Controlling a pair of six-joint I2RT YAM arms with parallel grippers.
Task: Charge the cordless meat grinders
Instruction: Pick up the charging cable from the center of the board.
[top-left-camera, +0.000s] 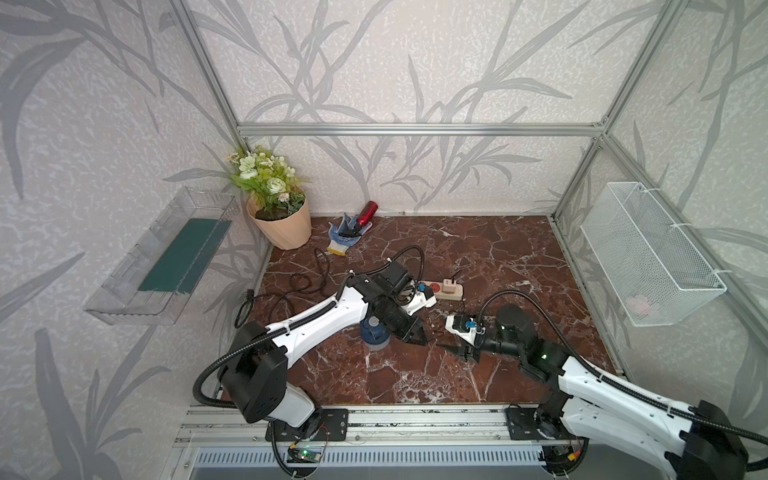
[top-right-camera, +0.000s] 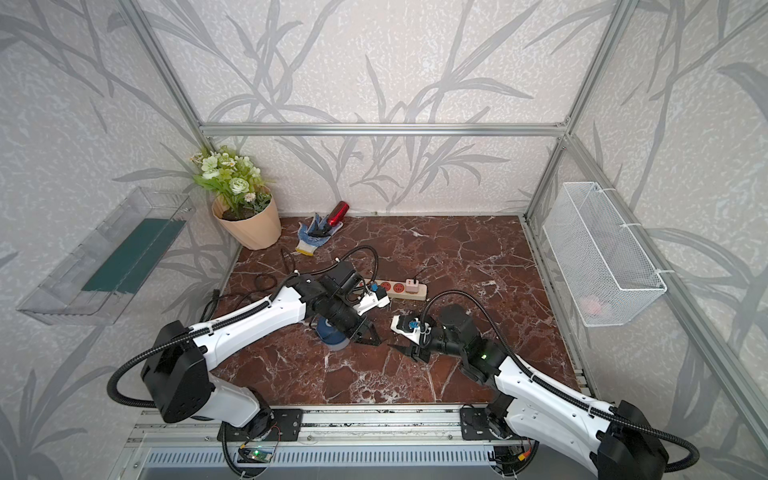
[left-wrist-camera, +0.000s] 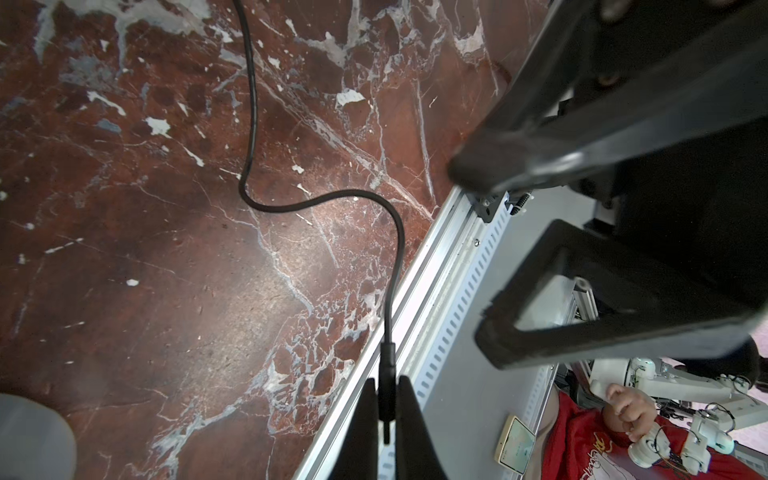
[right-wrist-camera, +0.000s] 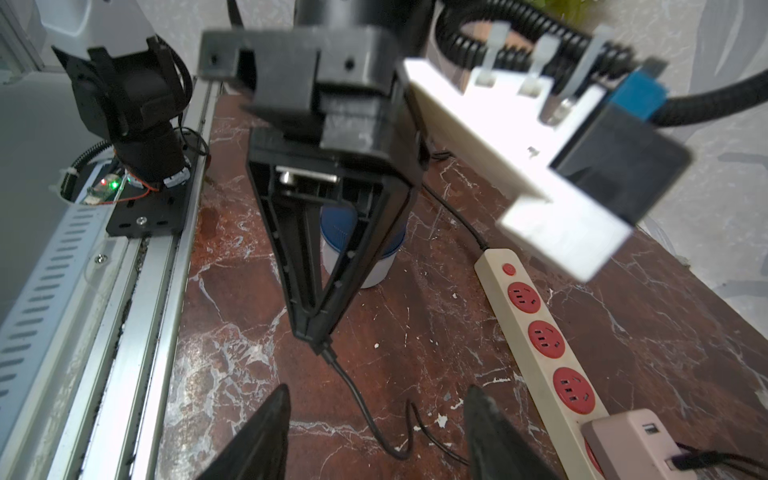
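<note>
With the table (top-left-camera: 498, 257) in both top views read as a clock and the back wall at 12, a clear shelf (top-left-camera: 158, 257) hangs on the wall at 9 o'clock. A flower pot (top-left-camera: 282, 226) stands in the corner at 10 o'clock. Just beside it, at 11 o'clock, a glove (top-left-camera: 341, 237) lies under a red bottle (top-left-camera: 365, 212). A black cord (top-left-camera: 299, 283) is coiled at 9 o'clock. The meat grinder (top-left-camera: 374, 336) stands upright near the middle. The left arm's wrist covers part of its blue top, and in the right wrist view the grinder (right-wrist-camera: 384, 257) shows only behind the closed fingers. The left gripper (top-left-camera: 417, 336) is at 3 o'clock from the grinder, just beside it, and its jaws are clamped on the cable plug (left-wrist-camera: 387, 361). The thin cable (right-wrist-camera: 365, 409) goes away in loose curves over the marble. The power strip (top-left-camera: 446, 294) lies at 1 o'clock from this gripper, with a pink adapter (top-left-camera: 449, 286) in it. The right gripper (top-left-camera: 456, 351) is at 4 o'clock, with its jaws apart and nothing between them. A wire basket (top-left-camera: 648, 253) hangs at 3 o'clock.
</note>
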